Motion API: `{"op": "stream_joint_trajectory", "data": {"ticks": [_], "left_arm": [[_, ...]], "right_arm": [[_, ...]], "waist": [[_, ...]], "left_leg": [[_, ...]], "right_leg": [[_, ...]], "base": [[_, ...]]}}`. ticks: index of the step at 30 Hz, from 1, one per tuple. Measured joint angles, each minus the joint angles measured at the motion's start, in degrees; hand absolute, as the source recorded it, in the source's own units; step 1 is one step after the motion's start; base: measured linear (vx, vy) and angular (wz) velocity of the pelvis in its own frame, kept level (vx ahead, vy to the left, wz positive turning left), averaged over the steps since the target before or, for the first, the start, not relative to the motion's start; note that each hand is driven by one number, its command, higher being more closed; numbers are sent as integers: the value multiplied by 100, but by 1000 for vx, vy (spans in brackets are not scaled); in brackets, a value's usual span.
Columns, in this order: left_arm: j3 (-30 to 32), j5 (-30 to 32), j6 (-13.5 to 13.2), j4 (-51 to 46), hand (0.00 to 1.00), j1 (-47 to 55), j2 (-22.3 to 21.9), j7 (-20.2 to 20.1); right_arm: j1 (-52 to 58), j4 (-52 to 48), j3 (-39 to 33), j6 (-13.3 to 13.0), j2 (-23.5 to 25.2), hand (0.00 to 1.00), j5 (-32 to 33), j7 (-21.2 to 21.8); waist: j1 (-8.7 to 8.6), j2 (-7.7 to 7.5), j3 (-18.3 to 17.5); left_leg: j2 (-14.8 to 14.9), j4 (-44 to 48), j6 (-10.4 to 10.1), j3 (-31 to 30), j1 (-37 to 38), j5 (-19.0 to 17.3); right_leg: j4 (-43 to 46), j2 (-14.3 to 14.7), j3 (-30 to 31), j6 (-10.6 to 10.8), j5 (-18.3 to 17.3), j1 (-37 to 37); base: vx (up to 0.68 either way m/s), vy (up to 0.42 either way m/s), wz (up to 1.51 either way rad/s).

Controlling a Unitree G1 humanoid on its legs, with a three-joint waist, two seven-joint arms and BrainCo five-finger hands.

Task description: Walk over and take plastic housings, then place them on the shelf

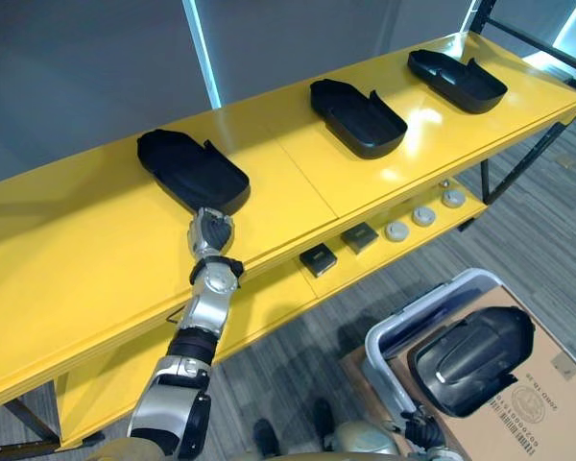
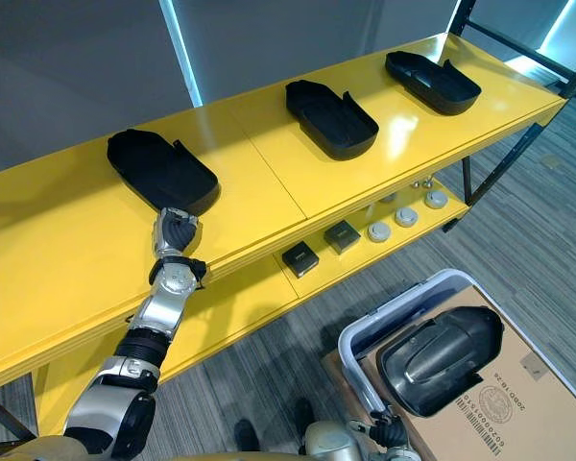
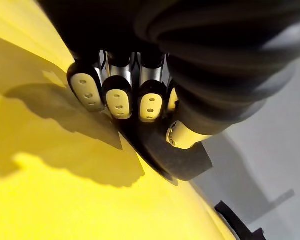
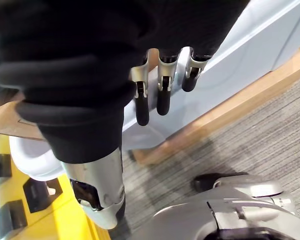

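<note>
Three shelved housings (image 1: pixel 357 117), fourth housing (image 1: pixel 472 360) in bin (image 1: pixel 413 309), left hand (image 1: pixel 209 230) pushing against leftmost housing (image 1: pixel 187 168), right hand (image 4: pixel 163 95) slack

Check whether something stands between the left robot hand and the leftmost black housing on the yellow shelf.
Nothing visible does. The left robot hand is at the near rim of the leftmost housing, with its fingers curled against it.

2 dark square blocks (image 1: pixel 318 258) sit side by side, with 3 round grey discs (image 1: pixel 423 216) in a row just to their right. Grey striped carpet floor (image 1: pixel 547 221). Pale plastic tote (image 1: pixel 418 309) on a cardboard box, printed cardboard box (image 1: pixel 533 403) touching it. Grey wall (image 1: pixel 77 67) with vertical light strips (image 1: pixel 202 48).
</note>
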Motion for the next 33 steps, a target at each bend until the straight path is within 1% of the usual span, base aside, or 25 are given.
{"op": "stream_joint_trajectory", "data": {"ticks": [8, 11, 12, 13, 17, 18, 21, 22, 23, 24, 25, 26, 27, 28, 29, 30, 31, 32, 33], "left_arm": [[4, -1, 4, 60, 100, -78, 12, 20], [-111, 0, 25, -144, 100, -34, -14, 23], [-267, 14, 25, -539, 100, 94, -38, 30], [-351, 21, 23, -705, 100, 145, -53, 32], [-815, 213, -13, -1877, 100, 680, -209, 72], [-945, 243, -72, -2238, 100, 859, -273, 101], [-1105, 242, -273, -3070, 100, 1268, -285, 107], [-1132, 241, -362, -3392, 100, 1395, -289, 101], [-1127, 236, -510, -3856, 100, 1552, -282, 103], [-1097, 229, -664, -4296, 100, 1696, -266, 103], [-1055, 227, -721, -4523, 100, 1782, -260, 105], [-924, 221, -862, -4841, 100, 1905, -262, 115], [-758, 186, -991, -5089, 100, 1998, -260, 141], [-365, 144, -1150, -5355, 100, 2126, -259, 185], [-188, 111, -1191, -5409, 100, 2168, -260, 230], [172, -122, -1292, -5424, 100, 2269, -262, 340], [343, -204, -1312, -5424, 100, 2331, -266, 389], [653, -470, -1350, -5422, 100, 2448, -278, 431], [887, -634, -1380, -5421, 100, 2573, -287, 497]], "right_arm": [[2, 3, 2, -2, 4, 0, 0, -3], [-5, 0, 2, -13, 9, 0, 2, -18], [-17, -1, 1, -32, 9, 0, 4, -24], [-19, 0, 1, -44, 9, 0, 5, -27], [-24, 12, 2, -65, 14, 0, 6, -98], [-25, 20, 2, -62, 12, 0, 6, -107], [-15, 23, 0, -56, -37, 0, 10, -107], [2, 24, -1, -57, -45, 0, 11, -108], [23, 28, -1, -55, -46, 0, 12, -108], [62, 36, -1, -49, -68, 0, 13, -107], [81, 40, -3, -48, -72, 0, 14, -107], [117, 47, -8, -46, -76, 0, 15, -107], [165, 72, -16, -46, -89, 0, 16, -107], [208, 172, -33, -47, -119, 0, 16, -109], [209, 226, -41, -49, -136, 0, 16, -108], [210, 314, -70, -39, -169, 0, 16, -109], [217, 324, -104, -18, -178, 0, 16, -109], [218, 392, -165, 20, -189, 0, 16, -113], [214, 478, -234, 32, -189, 0, 14, -110]], "waist": [[9, -10, 7], [16, -19, 52], [21, -21, 101], [24, -21, 114], [26, -17, 119], [37, -17, 119], [60, -6, 112], [75, 3, 113], [131, 5, 113], [219, 10, 111], [233, 14, 108], [245, 21, 104], [300, 35, 95], [364, 56, 69], [366, 65, 58], [386, 94, 13], [401, 106, -3], [459, 113, -6], [515, 103, -13]], "left_leg": [[0, 0, 0, 34, -17, 0], [-4, 0, 1, 16, -18, 1], [-9, 0, 2, -6, -18, 2], [-12, 0, 2, -17, -20, 2], [-22, 0, 3, -114, 12, 3], [-22, 0, 3, -125, 17, 3], [-22, 0, 2, -210, 12, 10], [-24, -1, 2, -256, 0, 8], [-25, -1, 1, -277, -10, 7], [-24, 0, 2, -309, 0, 8], [-27, 0, 3, -345, 7, 8], [-36, 0, 4, -418, 25, 9], [-40, 0, 4, -455, 45, 10], [-55, 0, 2, -564, 83, 15], [-63, 0, -5, -609, 95, 20], [-87, 0, -5, -725, 102, 32], [-96, 1, -7, -766, 104, 42], [-115, 1, 47, -871, 138, 93], [-121, 1, 47, -931, 163, 95]], "right_leg": [[31, 0, 33, 0, 0, -44], [42, -5, 16, 1, 0, -44], [51, -12, -1, 2, -1, -41], [52, -15, -12, 2, -1, -39], [48, -27, -79, 21, -14, 29], [48, -29, -107, 22, -15, 43], [48, -30, -146, 21, -16, 50], [45, -34, -176, 20, -18, 50], [37, -36, -204, 20, -18, 51], [31, -35, -219, 20, -18, 71], [18, -37, -248, 19, -18, 97], [0, -44, -302, 19, -18, 146], [-3, -48, -351, 17, -20, 184], [-24, -60, -433, 12, -28, 268], [-23, -71, -488, 17, -41, 298], [-17, -95, -581, 34, -70, 341], [-12, -106, -631, 34, -78, 360], [-16, -122, -721, 37, -84, 434], [-15, -129, -791, 40, -92, 488]], "base": [[1, 1, -1], [1, 2, 2], [3, 5, 6], [9, 7, 9], [17, 3, 9], [11, 0, 12], [-7, -5, 8], [-16, -6, 12], [-17, -4, 12], [-13, -5, 12], [-3, -6, 16], [4, -5, 22], [4, -2, 33], [1, 0, 33], [-9, 6, 43], [-12, 9, 36], [-15, 12, 44], [-14, 7, 37], [-27, 4, 40]]}}
